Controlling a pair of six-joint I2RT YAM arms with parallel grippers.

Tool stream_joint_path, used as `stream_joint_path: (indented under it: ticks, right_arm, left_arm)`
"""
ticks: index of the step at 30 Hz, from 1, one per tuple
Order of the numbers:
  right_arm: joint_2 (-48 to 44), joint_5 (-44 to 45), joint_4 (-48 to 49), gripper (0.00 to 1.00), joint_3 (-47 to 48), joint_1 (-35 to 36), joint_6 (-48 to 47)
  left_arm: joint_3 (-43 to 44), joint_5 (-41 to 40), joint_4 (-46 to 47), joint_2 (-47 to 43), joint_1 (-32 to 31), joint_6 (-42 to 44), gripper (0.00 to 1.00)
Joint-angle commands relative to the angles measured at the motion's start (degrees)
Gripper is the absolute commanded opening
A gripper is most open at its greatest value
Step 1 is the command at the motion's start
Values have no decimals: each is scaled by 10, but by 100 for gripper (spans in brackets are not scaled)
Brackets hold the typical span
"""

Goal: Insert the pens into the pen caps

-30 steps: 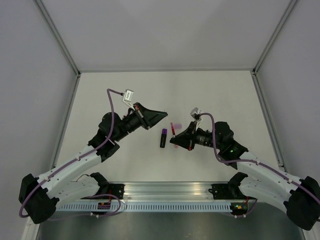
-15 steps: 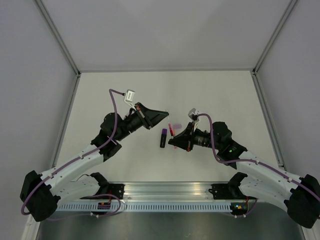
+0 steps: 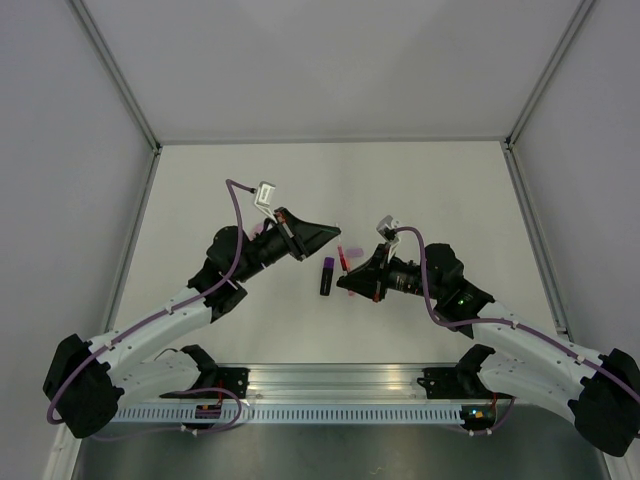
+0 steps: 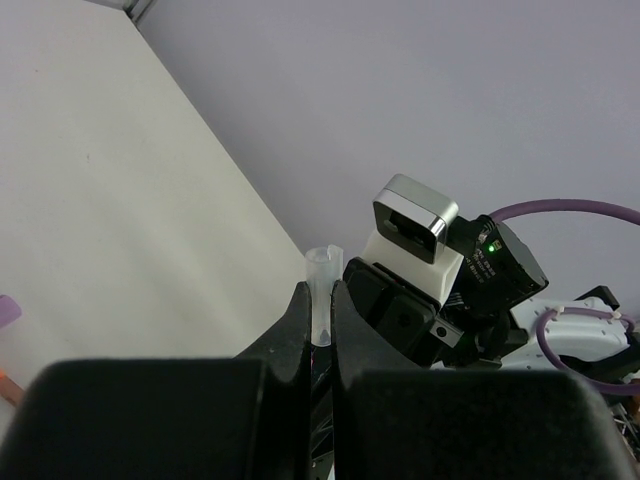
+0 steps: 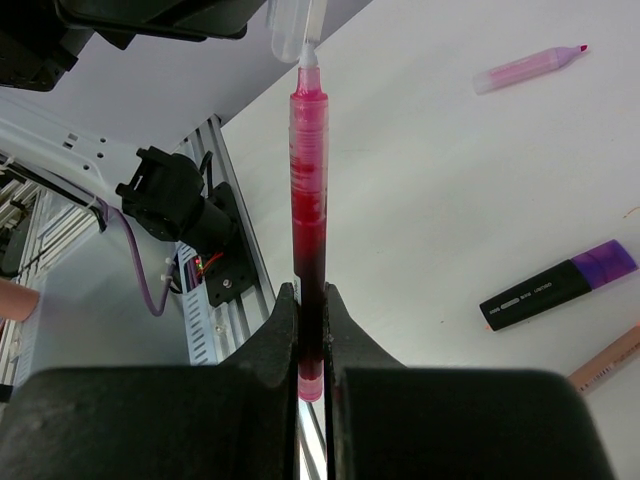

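- The right gripper (image 5: pixel 310 300) has its fingers pressed onto the lower end of a red pen (image 5: pixel 308 180), in the air above the table (image 5: pixel 450 200).
- The red pen's long axis runs crosswise to the fingers. Its tip points away from the gripper, at the mouth of a clear cap (image 5: pixel 290 25).
- Its barrel is translucent pink-red, darker towards the fingers, with a pale nib section.
- The left gripper (image 4: pixel 320 300) pinches the clear cap (image 4: pixel 322 270), a small see-through tube with its open end pointing away from the fingers.
- Whether the tip is inside the cap cannot be told.
- On the table lie a pink pen (image 5: pixel 530 68), a black marker (image 5: pixel 558 287) with a purple end, and an orange pen (image 5: pixel 605 358).
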Motion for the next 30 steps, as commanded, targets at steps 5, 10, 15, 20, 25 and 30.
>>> stream_joint_path:
  ticks: [5, 10, 15, 20, 25, 30]
  right_arm:
    - [-10, 13, 12, 0, 20, 3, -9]
    - [-7, 5, 11, 0, 22, 3, -8]
    - [-6, -4, 9, 0, 24, 4, -9]
    - [-9, -1, 7, 0, 23, 4, -8]
    - [-10, 4, 4, 0, 24, 4, -9]
    - [-13, 3, 1, 0, 24, 4, -9]
  left_arm:
    - [-8, 11, 39, -2, 0, 4, 2]
    - [-3, 3, 33, -4, -1, 8, 2]
    - [13, -13, 10, -1, -1, 24, 2]
    - [14, -15, 9, 0, -1, 26, 2]
    - [12, -14, 9, 0, -1, 25, 2]
    - [15, -17, 5, 1, -1, 29, 2]
